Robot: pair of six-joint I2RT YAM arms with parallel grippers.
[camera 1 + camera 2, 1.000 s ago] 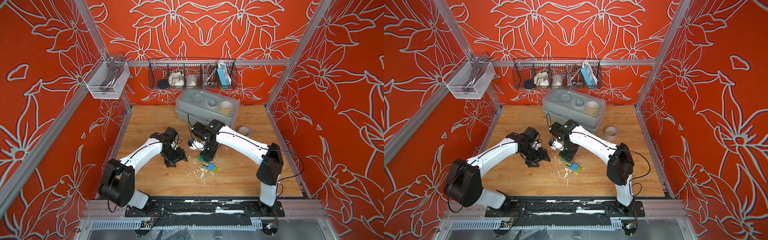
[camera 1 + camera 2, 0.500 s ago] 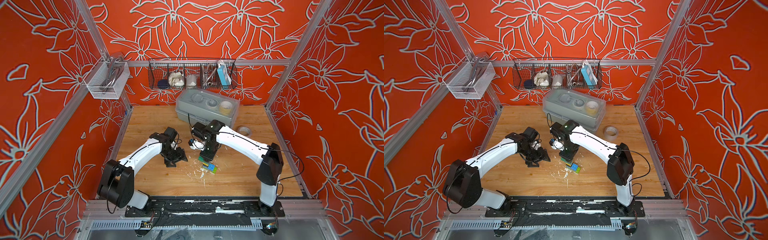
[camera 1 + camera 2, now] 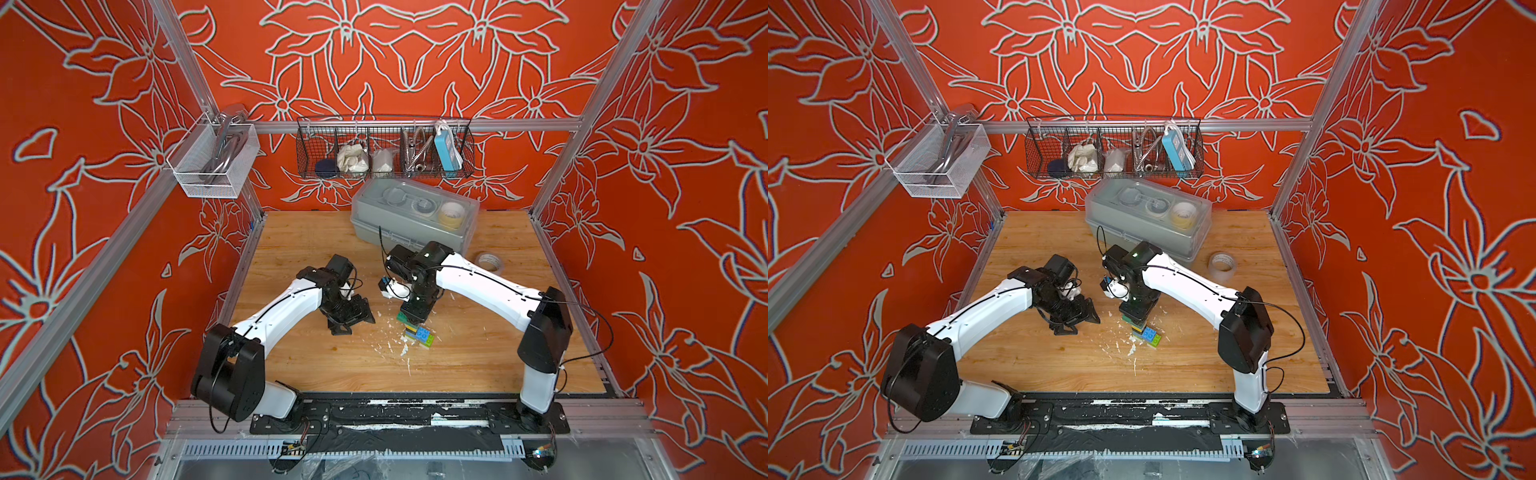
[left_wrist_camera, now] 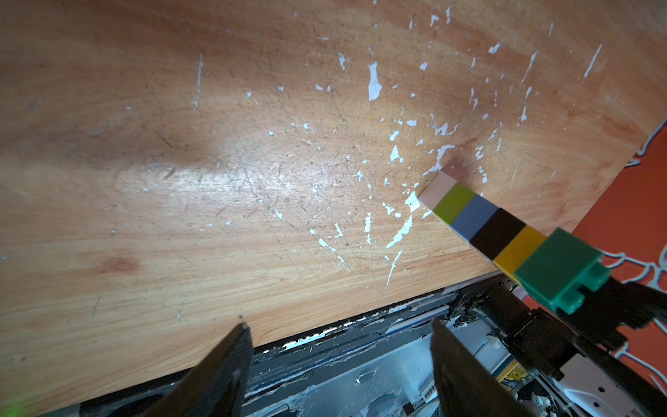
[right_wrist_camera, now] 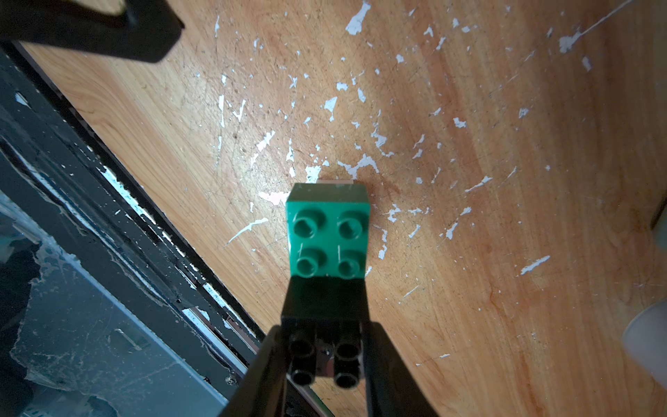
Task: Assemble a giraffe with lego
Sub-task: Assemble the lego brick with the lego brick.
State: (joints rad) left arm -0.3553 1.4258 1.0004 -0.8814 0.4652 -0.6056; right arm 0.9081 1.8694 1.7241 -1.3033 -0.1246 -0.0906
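Observation:
The giraffe (image 3: 419,331) stands on the wooden table in both top views, its blue body (image 3: 1149,332) and a lime leg (image 3: 1156,340) showing. In the left wrist view the giraffe (image 4: 483,224) is a stack of white, lime, blue, black and yellow lego under a dark green brick (image 4: 552,267). My right gripper (image 5: 325,355) is shut on a black brick (image 5: 325,325) that sits at the near end of the dark green brick (image 5: 328,238). My left gripper (image 4: 339,326) hangs open and empty to the left of the giraffe, apart from it (image 3: 351,322).
White flecks (image 3: 395,345) litter the wood round the figure. A grey toolbox (image 3: 413,216) stands at the back, with a tape roll (image 3: 489,262) to its right and a wire basket (image 3: 384,149) on the wall. The black rail (image 3: 407,409) runs along the table's front edge.

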